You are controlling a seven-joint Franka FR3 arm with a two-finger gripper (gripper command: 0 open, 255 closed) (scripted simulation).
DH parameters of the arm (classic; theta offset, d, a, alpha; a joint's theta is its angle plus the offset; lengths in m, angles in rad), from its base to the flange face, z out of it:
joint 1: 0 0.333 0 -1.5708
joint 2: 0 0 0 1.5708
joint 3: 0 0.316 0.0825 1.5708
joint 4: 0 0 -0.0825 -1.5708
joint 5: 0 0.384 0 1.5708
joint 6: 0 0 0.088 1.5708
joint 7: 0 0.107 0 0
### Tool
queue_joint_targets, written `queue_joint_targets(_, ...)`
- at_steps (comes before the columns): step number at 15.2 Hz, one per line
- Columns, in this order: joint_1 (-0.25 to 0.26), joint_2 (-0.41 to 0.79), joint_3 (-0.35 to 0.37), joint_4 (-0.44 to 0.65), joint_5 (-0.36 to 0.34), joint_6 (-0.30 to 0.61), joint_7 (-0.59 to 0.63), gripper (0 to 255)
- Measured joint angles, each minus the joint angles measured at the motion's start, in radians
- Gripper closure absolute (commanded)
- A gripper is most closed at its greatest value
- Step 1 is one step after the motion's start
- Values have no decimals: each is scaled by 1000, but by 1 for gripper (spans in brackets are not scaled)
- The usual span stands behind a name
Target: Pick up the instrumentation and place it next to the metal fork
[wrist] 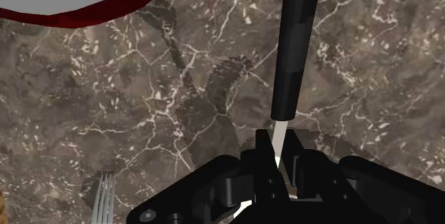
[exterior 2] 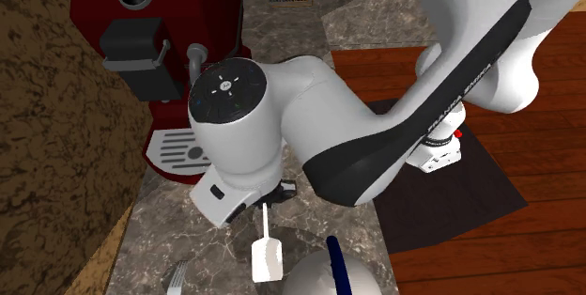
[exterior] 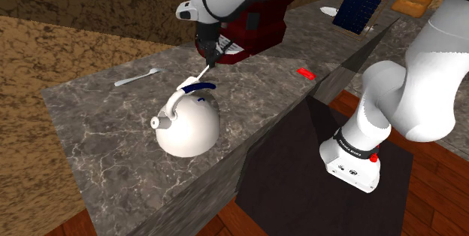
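Note:
My gripper (exterior: 209, 60) hangs over the marble counter (exterior: 90, 133), between the red coffee machine (exterior: 252, 28) and a white kettle (exterior: 188, 125). It is shut on a slender instrument (exterior 2: 268, 256) with a thin white stem and a broader flat end. The tool (exterior: 201, 73) points down toward the kettle's blue handle. In the wrist view the stem sits clasped between the fingers of the gripper (wrist: 278, 165), and the tool's far part (wrist: 294, 51) looks dark. The metal fork (exterior: 137, 77) lies flat on the counter toward the shoulder view's left; its tines (wrist: 105, 197) show beside the gripper.
The kettle (exterior 2: 319, 279) stands just below the tool's tip. The coffee machine (exterior 2: 160, 68) blocks the back of the counter. A small red object (exterior: 304, 73) lies near the counter's edge by a dark mat. A dark blue panel (exterior: 359, 5) stands farther back.

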Motion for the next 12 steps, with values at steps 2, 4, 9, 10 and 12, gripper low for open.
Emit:
queue_joint_targets(2, 6, 45, 10, 34, 19, 7, 8, 255)
queue_joint_targets(4, 6, 60, 13, 32, 25, 23, 8, 255)
queue_joint_targets(9, 3, 99, 17, 9, 42, 82, 2, 255)
queue_joint_targets(10, 3, 104, 18, 1, 44, 94, 2, 255)
queue_joint_targets(12, 1, 119, 20, -7, 50, 116, -2, 255)
